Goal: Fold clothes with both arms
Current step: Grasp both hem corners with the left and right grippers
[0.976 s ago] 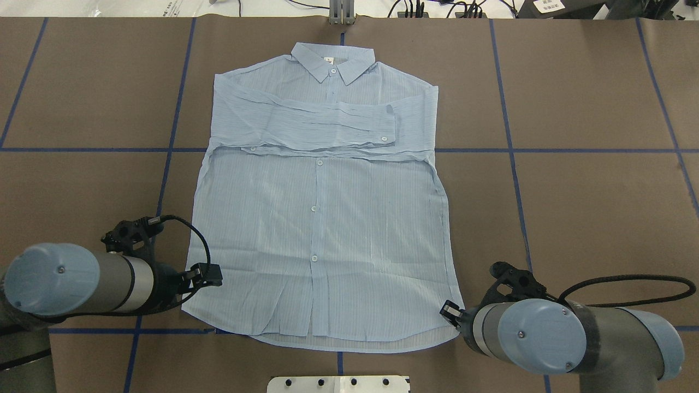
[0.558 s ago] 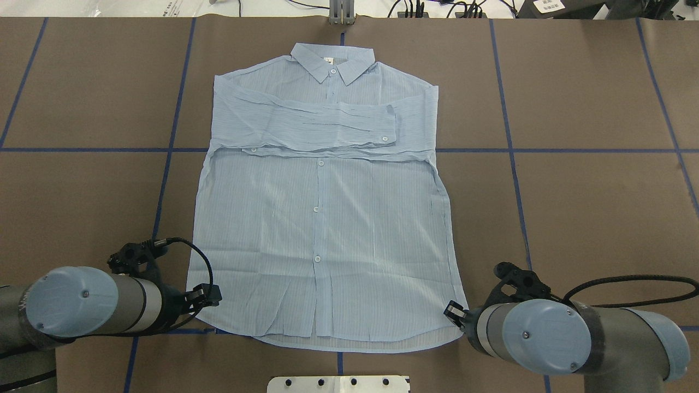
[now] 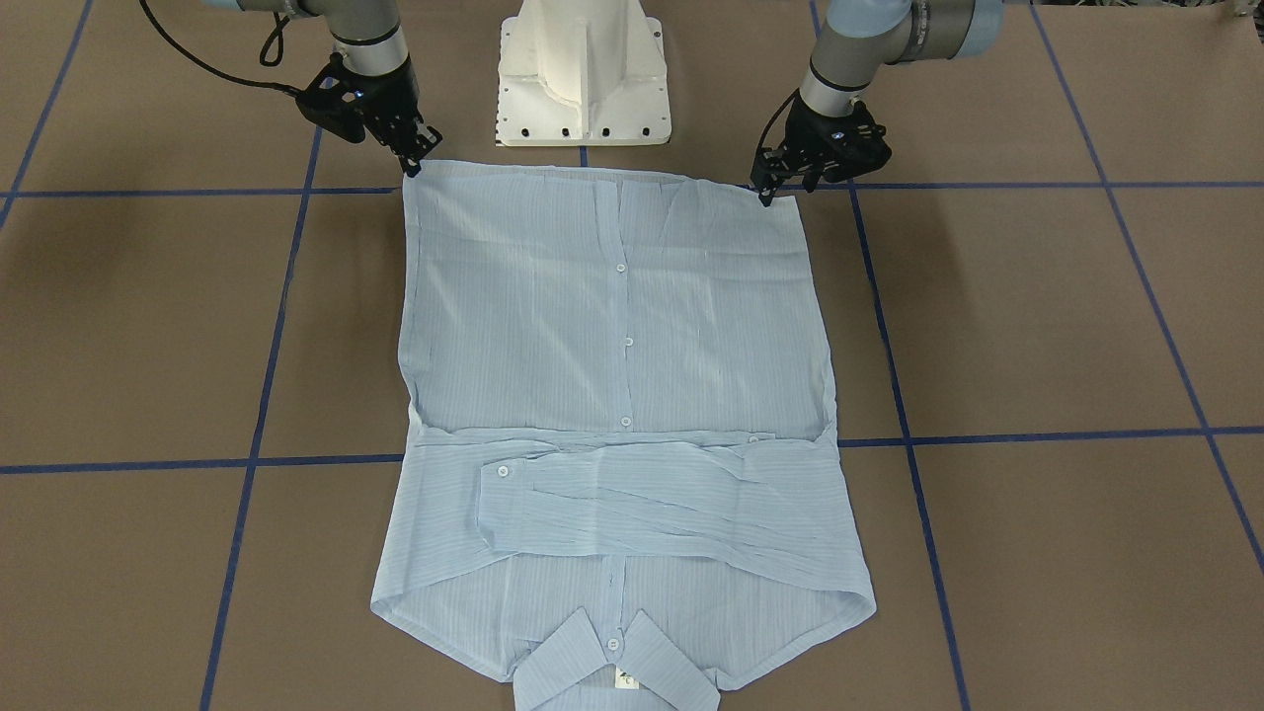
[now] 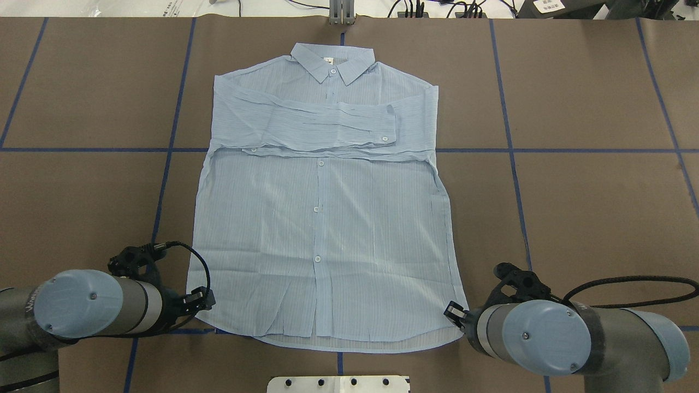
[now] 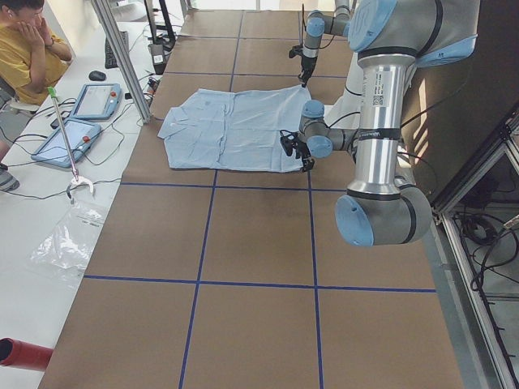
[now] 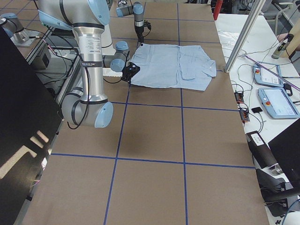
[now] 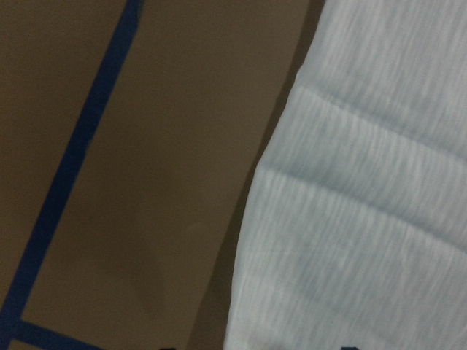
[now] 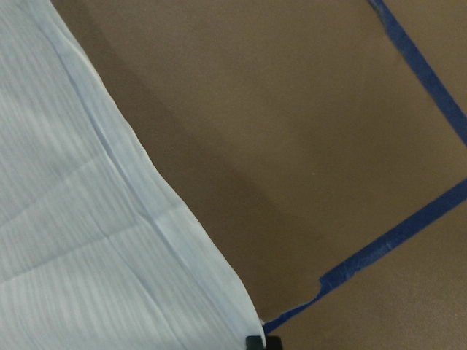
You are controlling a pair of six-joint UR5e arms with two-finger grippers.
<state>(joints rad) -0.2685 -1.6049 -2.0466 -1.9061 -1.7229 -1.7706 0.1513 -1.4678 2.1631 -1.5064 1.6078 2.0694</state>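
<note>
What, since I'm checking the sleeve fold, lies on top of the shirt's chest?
Both sleeves lie folded across the shirt below the collar, one cuff uppermost. They cover the placket there, and most of the lower sleeve is hidden.

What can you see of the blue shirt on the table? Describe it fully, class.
The shirt is thin, light blue, finely pinstriped, lying flat, front up, on the brown table, buttoned with white buttons. Its pointed collar, with a small white neck label, lies far from the robot. Both sleeves are folded across the chest. The hem area is lightly creased. The left gripper and right gripper sit at its hem corners; whether they grip it is unclear.
</note>
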